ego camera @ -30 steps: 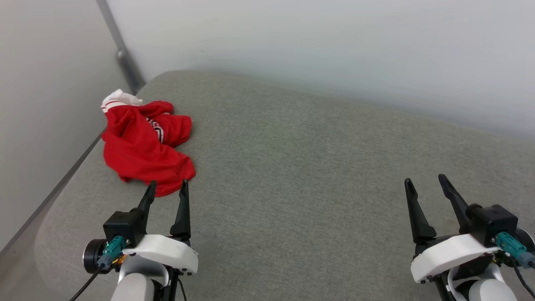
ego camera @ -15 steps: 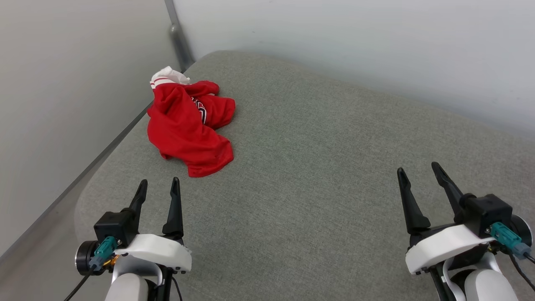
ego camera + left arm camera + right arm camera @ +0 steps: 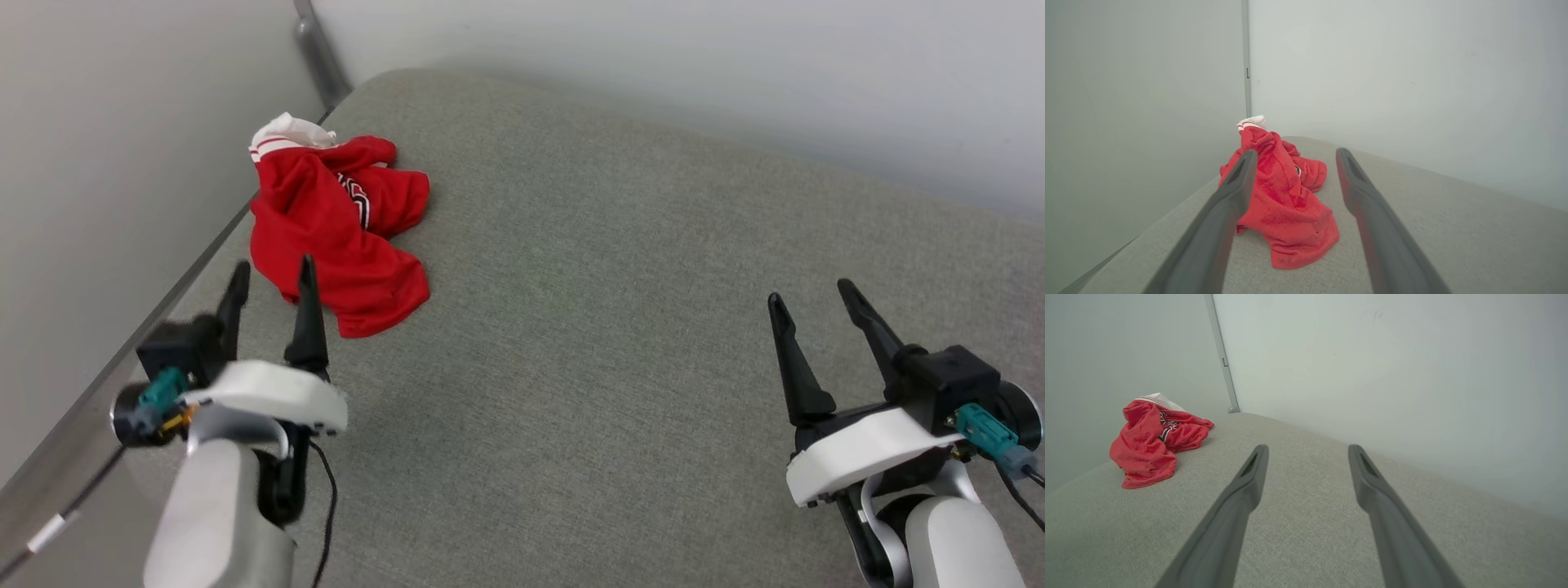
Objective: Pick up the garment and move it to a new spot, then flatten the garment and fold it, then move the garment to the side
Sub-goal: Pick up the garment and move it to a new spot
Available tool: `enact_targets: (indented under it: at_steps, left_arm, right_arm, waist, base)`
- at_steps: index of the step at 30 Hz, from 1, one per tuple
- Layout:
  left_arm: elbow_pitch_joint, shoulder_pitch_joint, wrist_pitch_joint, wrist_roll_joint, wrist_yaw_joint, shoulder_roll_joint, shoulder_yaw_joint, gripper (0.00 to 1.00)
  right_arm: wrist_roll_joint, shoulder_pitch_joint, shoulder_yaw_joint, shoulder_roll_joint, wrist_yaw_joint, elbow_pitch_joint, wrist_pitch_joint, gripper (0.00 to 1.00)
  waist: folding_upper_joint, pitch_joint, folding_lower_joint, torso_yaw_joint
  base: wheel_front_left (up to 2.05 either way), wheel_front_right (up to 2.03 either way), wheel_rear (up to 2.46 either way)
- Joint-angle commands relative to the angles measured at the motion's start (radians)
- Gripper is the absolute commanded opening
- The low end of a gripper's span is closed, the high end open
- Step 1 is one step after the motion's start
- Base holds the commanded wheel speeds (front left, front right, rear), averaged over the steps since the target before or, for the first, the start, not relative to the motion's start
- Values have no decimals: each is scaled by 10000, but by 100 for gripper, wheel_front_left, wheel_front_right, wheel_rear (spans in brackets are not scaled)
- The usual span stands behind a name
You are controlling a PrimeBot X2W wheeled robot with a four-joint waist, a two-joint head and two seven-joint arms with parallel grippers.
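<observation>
Nearest, the left jaws stand spread just short of the crumpled red jersey-style T-shirt (image 3: 326, 237), whose near hem lies straight ahead of their tips. The right jaws, likewise spread, hover well apart over the bare grey fabric-covered table (image 3: 612, 327). The T-shirt's heap runs lengthwise away along the table's left edge, white striped sleeve farthest, so the left arm is nearer.

Ahead of my left claw (image 3: 273, 263), the garment (image 3: 335, 237) is faintly shiny cloth. The table top beneath is matt, coarse-woven fabric.
</observation>
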Motion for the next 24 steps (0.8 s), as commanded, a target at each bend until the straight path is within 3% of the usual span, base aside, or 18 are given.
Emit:
enact_targets:
  at_steps: [1, 7, 11, 17, 24]
  left_arm:
    - [214, -735, 178, -45, -28, 259, 20, 100]
    - [1180, -2898, 1391, -478, -174, 1126, 242, 100]
    - [2004, -4089, 2829, -747, -280, 1986, 298, 100]
    - [3415, -5158, 5275, -1296, -415, 3372, 189, 100]
    - [4783, -5686, 7696, -2187, -434, 4212, 156, 100]
  right_arm:
    - [-123, -252, -6, 7, -3, -89, 84, 100]
    - [-304, -831, 134, 6, -3, -275, 256, 100]
    - [-281, -1227, 226, 4, -3, -316, 255, 100]
    - [-352, -1778, 367, 4, -3, -136, 76, 100]
    - [-250, -2214, 553, 4, -3, 154, -176, 100]
  waist:
    - [0, 399, 0, -275]
    - [0, 1356, 0, -938]
    - [0, 2030, 0, -1445]
    - [0, 2879, 0, -2076]
    - [0, 3569, 0, -2517]
  base:
    - [0, 0, 0]
    - [0, 0, 0]
    - [0, 0, 0]
    - [0, 0, 0]
    - [0, 0, 0]
